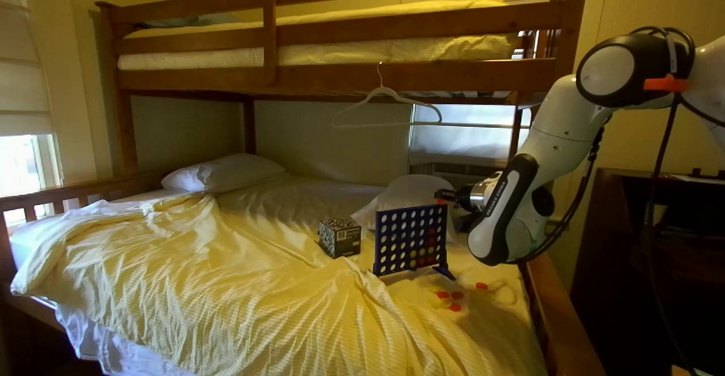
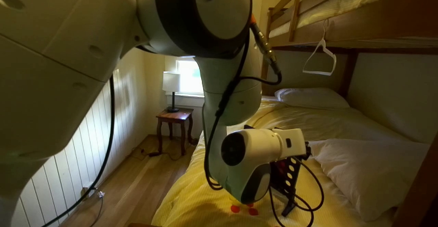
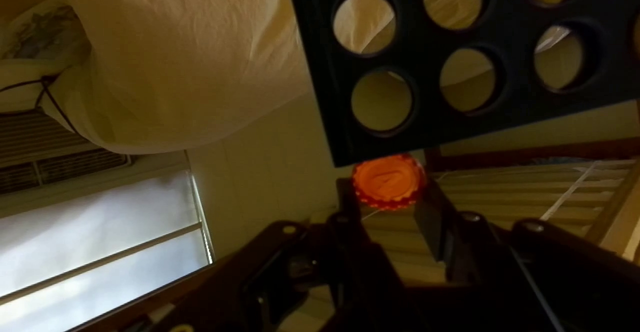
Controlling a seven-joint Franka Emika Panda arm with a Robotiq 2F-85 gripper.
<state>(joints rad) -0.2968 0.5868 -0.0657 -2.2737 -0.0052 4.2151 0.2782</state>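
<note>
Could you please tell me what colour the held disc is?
The disc is orange-red, clearest in the wrist view.

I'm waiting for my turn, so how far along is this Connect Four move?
So far: red and yellow discs sit in the blue Connect Four grid. In hand: the gripper holds a red disc by the grid's top corner. Apparently left: getting that disc into the grid, since it is not inside; loose discs also lie on the yellow bedding.

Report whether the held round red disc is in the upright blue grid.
Out: wrist view shows the disc whole in the gripper, outside the grid.
</note>
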